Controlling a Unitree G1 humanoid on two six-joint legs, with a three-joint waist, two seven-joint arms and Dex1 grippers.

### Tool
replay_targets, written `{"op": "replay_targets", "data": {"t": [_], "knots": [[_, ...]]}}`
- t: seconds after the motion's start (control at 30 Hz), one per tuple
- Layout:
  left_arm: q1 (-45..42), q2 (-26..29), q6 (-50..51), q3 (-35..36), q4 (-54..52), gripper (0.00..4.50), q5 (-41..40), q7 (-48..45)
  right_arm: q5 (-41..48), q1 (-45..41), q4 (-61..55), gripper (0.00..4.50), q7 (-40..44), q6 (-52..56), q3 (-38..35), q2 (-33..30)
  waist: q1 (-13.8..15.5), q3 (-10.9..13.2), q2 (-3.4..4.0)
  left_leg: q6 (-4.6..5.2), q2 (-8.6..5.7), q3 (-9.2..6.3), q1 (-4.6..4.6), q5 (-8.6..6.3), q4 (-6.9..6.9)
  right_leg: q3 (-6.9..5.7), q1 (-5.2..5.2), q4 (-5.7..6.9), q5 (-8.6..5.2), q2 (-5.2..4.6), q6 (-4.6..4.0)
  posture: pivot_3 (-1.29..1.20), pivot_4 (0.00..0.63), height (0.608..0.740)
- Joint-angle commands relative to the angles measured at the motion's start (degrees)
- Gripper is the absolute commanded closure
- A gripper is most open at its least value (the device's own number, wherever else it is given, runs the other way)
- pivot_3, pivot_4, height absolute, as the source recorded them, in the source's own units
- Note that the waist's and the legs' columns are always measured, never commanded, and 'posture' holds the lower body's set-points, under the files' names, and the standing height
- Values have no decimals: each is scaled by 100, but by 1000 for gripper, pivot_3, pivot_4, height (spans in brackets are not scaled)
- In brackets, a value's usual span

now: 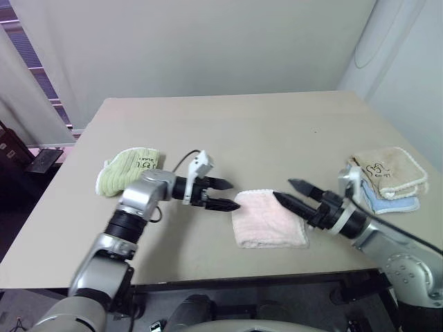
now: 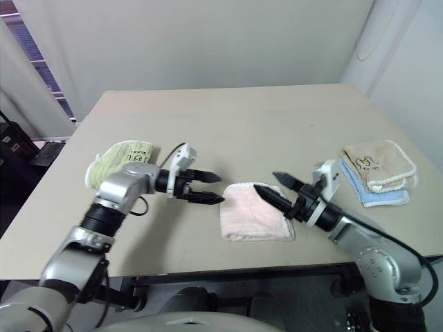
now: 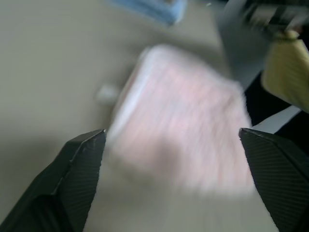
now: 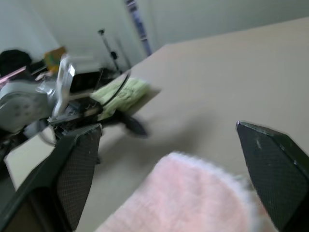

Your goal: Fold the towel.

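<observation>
The pale pink towel (image 1: 268,218) lies folded into a small rectangle on the table near the front edge, also in the left wrist view (image 3: 181,133) and the right wrist view (image 4: 188,198). My left gripper (image 1: 226,194) hovers just left of it, open, fingers pointing toward the towel with nothing between them. My right gripper (image 1: 293,193) is raised over the towel's right part, open and empty, its fingers (image 4: 270,164) spread wide.
A light green folded towel (image 1: 127,171) lies at the left behind my left arm. A beige towel (image 1: 387,171) stacked on a blue one (image 1: 387,203) sits at the right. The tan table (image 1: 263,131) stretches bare toward the far wall.
</observation>
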Motion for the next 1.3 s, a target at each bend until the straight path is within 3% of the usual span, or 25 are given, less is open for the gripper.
{"op": "replay_targets", "data": {"t": [0.03, 0.27, 0.43, 0.93, 1.13, 1.23, 1.3], "knots": [[-126, 28, 1238, 81, -27, 36, -321, 140, 515, -122, 200, 37, -337, 564, -192, -115, 20, 1, -2, 0, 0, 0, -1, 0, 0, -1, 1, -2, 0, -2, 0, 0, 0, 740], [-213, -581, 3697, 413, -13, 36, -1111, 793, 1190, -325, 567, 37, -1033, 1169, -423, 17, -8, 7, -5, 2, -1, 0, -6, -2, -1, 1, -1, -4, 0, -6, 0, 0, 0, 740], [-353, -1105, 4812, 698, 295, 36, -1219, 1596, 1369, -268, 560, 37, -1328, 1252, -502, 12, -7, 8, -7, 2, 0, 0, -6, -1, -3, 1, -4, -4, 0, -6, 2, 0, 0, 740], [-1042, -2887, 4930, 2194, 1848, 36, -1442, 3186, 1303, -138, 610, 37, -1893, 868, -701, 216, 12, 9, -9, 1, -4, 0, -11, -2, 1, -3, 2, -15, 5, -11, 12, 0, 0, 740], [-1087, -3095, 4702, 2243, 2040, 36, -1337, 3474, 1176, -124, 630, 37, -2024, 732, -663, 241, 2, 9, -9, 1, -3, 1, -12, -3, -2, -3, 1, -15, 12, -10, 25, 0, 0, 740], [-998, -3019, 4636, 1880, 1849, 647, -1335, 3404, 1042, -118, 667, 0, -2079, 681, -644, 231, 2, 9, -8, 1, -4, 1, -11, -3, -1, -3, 2, -15, 12, -10, 25, 0, 0, 740], [-956, -2974, 4591, 1793, 1736, 1356, -1398, 3353, 980, -147, 728, 0, -2120, 665, -662, 242, -3, 9, -8, 1, -4, 2, -12, -3, -1, -2, 3, -15, 12, -11, 24, 0, 0, 740]]}}
